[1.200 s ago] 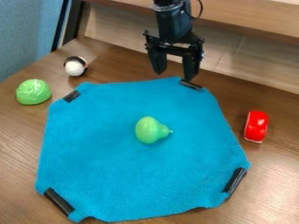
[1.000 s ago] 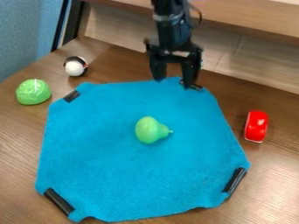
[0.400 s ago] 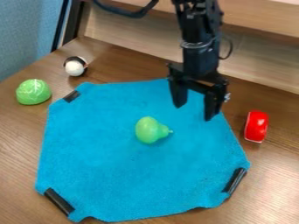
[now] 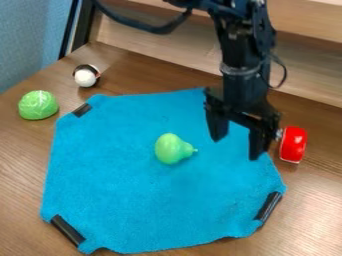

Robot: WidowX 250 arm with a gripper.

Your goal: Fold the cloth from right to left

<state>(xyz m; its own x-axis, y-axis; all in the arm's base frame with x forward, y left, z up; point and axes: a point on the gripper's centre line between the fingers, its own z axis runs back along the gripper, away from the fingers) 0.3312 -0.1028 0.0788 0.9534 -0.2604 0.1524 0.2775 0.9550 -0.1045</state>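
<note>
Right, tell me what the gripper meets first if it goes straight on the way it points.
The gripper points down at the blue cloth, near its right edge, so it would probably meet that first; how high it hangs is unclear.

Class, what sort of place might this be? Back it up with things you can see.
Probably a robot practice tabletop: a robot claw above a blue cloth, with a green pear-shaped toy on it.
</note>
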